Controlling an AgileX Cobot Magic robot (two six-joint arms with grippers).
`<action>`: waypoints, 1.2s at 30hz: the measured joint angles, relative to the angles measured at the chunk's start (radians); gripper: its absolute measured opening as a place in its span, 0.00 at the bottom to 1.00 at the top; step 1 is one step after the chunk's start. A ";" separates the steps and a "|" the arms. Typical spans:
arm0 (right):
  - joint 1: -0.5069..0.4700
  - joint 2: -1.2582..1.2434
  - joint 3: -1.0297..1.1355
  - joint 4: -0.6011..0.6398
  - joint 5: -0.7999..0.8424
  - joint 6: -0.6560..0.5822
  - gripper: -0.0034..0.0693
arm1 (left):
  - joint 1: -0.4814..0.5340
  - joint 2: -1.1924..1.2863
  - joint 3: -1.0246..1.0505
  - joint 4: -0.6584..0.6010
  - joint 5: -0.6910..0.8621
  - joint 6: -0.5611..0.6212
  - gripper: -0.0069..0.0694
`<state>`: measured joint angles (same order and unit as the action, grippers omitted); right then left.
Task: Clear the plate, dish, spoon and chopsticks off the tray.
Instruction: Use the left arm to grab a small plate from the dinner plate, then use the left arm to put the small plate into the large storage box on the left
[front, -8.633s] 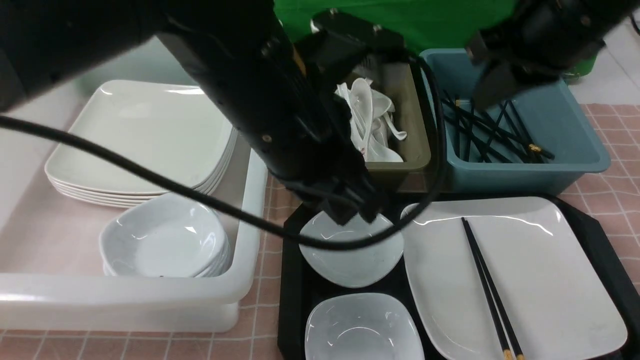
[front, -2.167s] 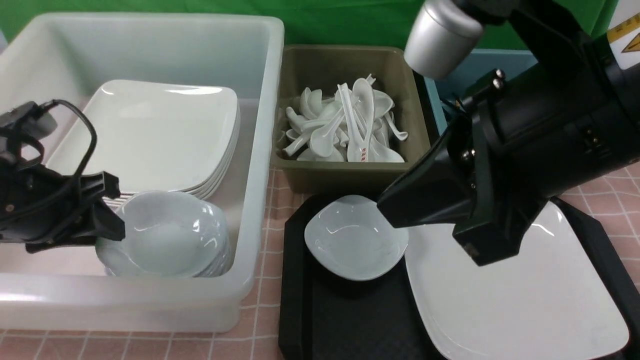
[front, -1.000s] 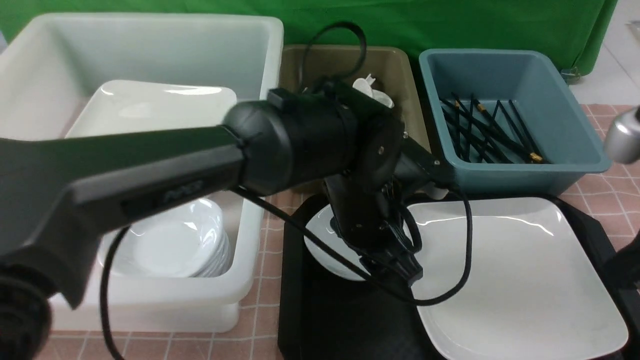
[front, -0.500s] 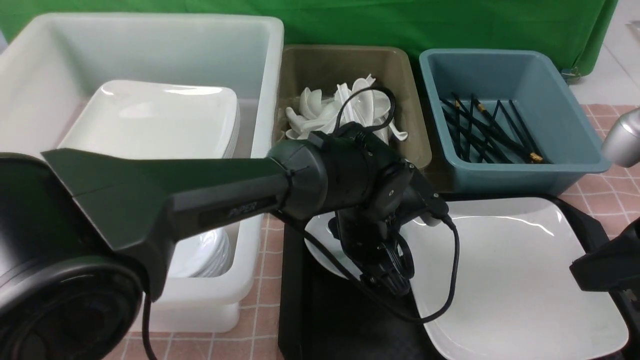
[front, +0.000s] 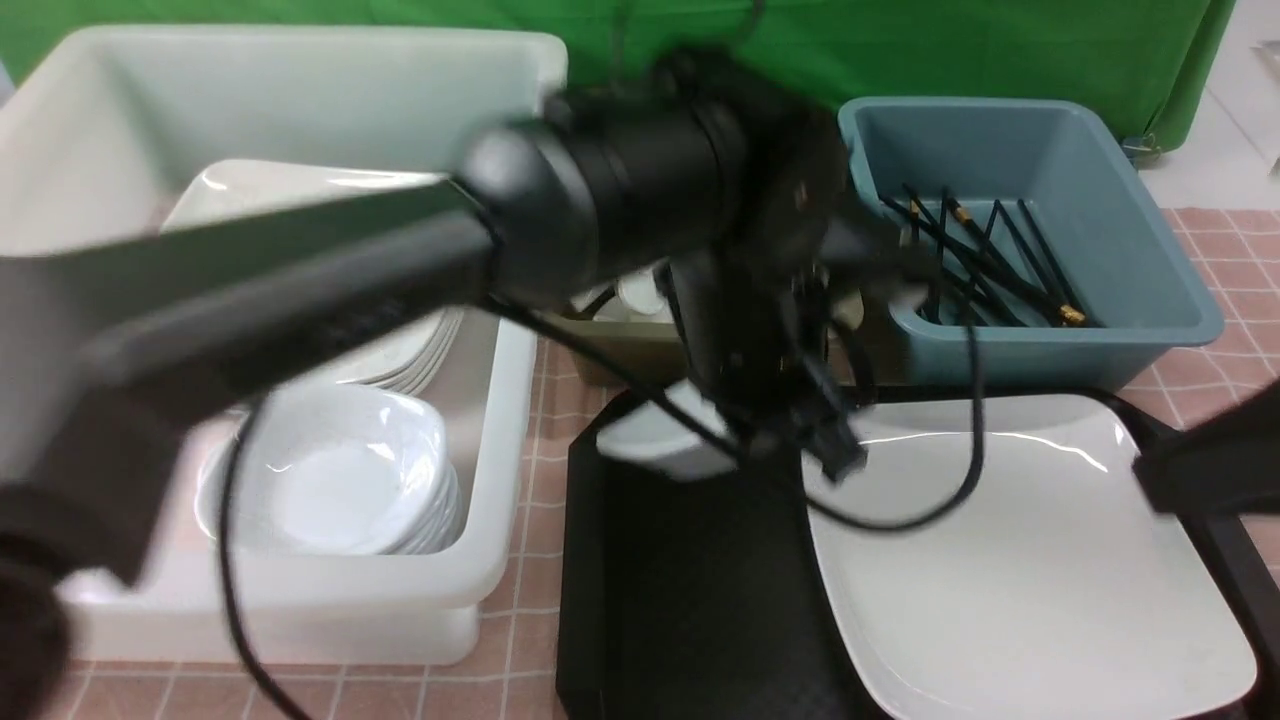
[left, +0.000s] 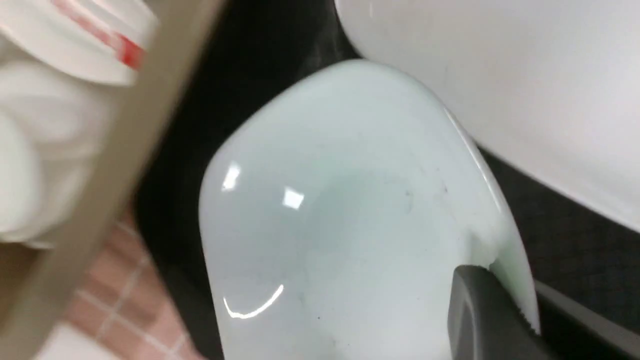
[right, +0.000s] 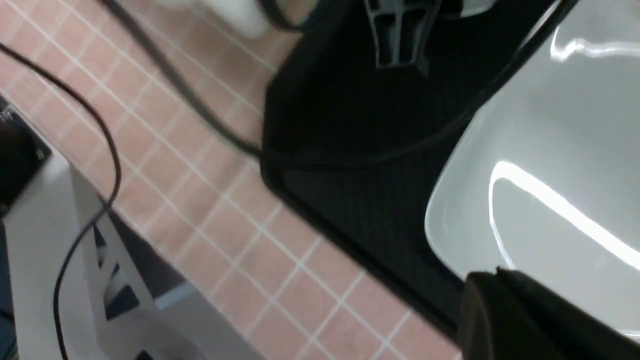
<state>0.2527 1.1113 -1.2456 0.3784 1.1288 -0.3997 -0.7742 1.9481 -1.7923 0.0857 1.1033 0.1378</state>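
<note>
- Translucent white plastic tub (front: 250, 600), on the robot's left: holds stacked plates and small dishes.
- Black textured rectangular tray (front: 680, 600): centre front.
- Large glossy white rounded-square plate (front: 1020, 560): flat on the tray's right half.
- Blue plastic bin (front: 1050, 350), beyond the plate: thin black chopsticks (front: 980, 265) lie inside.
- Olive plastic bin (left: 115, 165): white soup spoon (left: 85, 45) with red marks inside.
- Small deep white dish (left: 340, 210): tilted, raised over the tray's far left corner.
- Left gripper (front: 760, 440): pinching the dish rim.
- Right gripper (front: 1165, 470): jaws pressed together, at the plate's right edge.
</note>
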 joint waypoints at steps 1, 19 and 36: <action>0.000 0.000 -0.020 0.006 0.000 0.000 0.09 | 0.009 -0.039 -0.014 -0.005 0.006 0.000 0.10; 0.303 0.343 -0.473 0.024 0.003 -0.001 0.09 | 0.304 -0.487 0.373 0.058 0.078 -0.121 0.10; 0.400 0.454 -0.581 -0.053 0.004 0.055 0.09 | 0.304 -0.472 0.671 0.186 -0.169 -0.258 0.35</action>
<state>0.6527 1.5658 -1.8269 0.3255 1.1325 -0.3451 -0.4706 1.4760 -1.1214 0.2713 0.9342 -0.1201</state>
